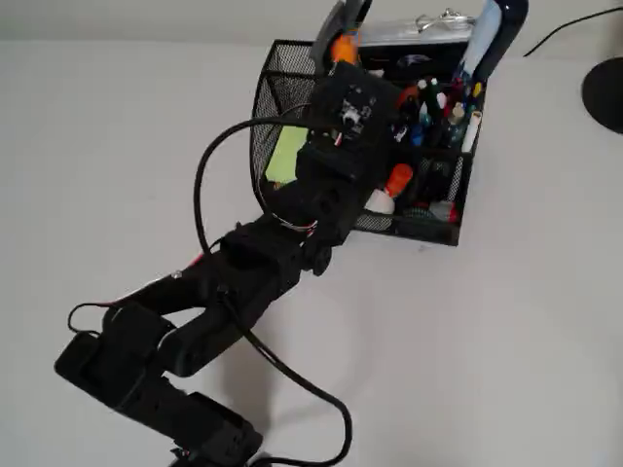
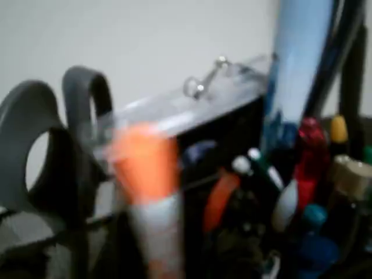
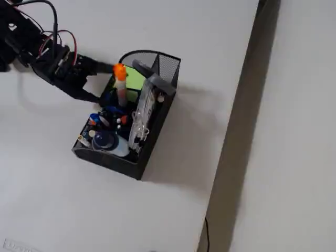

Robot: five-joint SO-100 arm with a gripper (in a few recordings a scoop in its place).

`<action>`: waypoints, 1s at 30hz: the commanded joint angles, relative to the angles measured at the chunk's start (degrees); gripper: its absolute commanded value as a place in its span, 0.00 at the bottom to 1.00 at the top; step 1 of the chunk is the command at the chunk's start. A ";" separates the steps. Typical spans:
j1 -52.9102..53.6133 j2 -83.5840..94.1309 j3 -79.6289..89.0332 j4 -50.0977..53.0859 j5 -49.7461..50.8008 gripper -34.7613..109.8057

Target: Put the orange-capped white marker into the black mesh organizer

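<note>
While the gripper (image 3: 102,68) looked open by the orange-capped white marker (image 3: 121,84), upright over the black mesh organizer (image 3: 152,131), plain white table (image 3: 63,210), dark gap at 3 o'clock, pale wall beyond

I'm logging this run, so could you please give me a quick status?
Gripper at the black mesh organizer, jaws open. Orange-capped white marker upright, cap up, over the organizer. Pens crowd the neighbouring compartment.

In the fixed view, the marker (image 3: 121,84) stands upright inside the organizer (image 3: 152,142), left of the clear case (image 3: 147,107).
</note>
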 commanded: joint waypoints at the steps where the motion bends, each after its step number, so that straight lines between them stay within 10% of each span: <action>1: 1.23 1.05 1.58 -0.79 -2.37 0.53; 8: 4.31 8.96 3.96 3.43 -0.26 0.53; 20: 3.16 48.34 -15.47 84.20 41.48 0.29; 30: 2.99 73.04 8.53 101.16 60.21 0.24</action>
